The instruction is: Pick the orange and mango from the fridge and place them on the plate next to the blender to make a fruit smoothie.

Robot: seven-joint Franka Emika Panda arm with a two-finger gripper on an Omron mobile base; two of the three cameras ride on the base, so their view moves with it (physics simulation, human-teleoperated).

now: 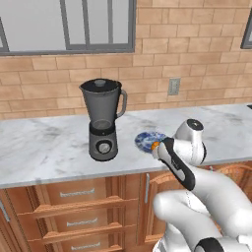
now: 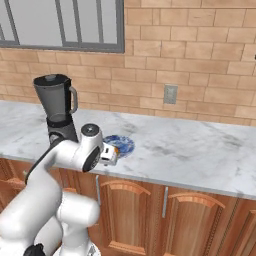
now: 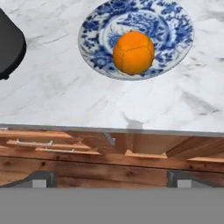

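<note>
The bright orange (image 3: 133,52) rests near the front rim of the blue-and-white plate (image 3: 175,26) on the marble counter. The plate (image 1: 145,139) lies just right of the dark grey blender (image 1: 103,123), whose base corner (image 3: 8,43) shows in the hand view. My gripper (image 3: 111,177) is open and empty, its fingertips (image 3: 41,178) wide apart, drawn back above the counter's front edge and short of the plate. In the left base view a sliver of the orange (image 1: 154,145) peeks out beside my hand. The mango and the fridge are out of view.
The marble counter (image 1: 44,147) runs left and right along a brick wall with a socket (image 1: 173,86) and a window (image 1: 74,24). Wooden drawers (image 1: 78,194) and cabinet doors (image 2: 190,215) sit below the counter's front edge (image 3: 109,127).
</note>
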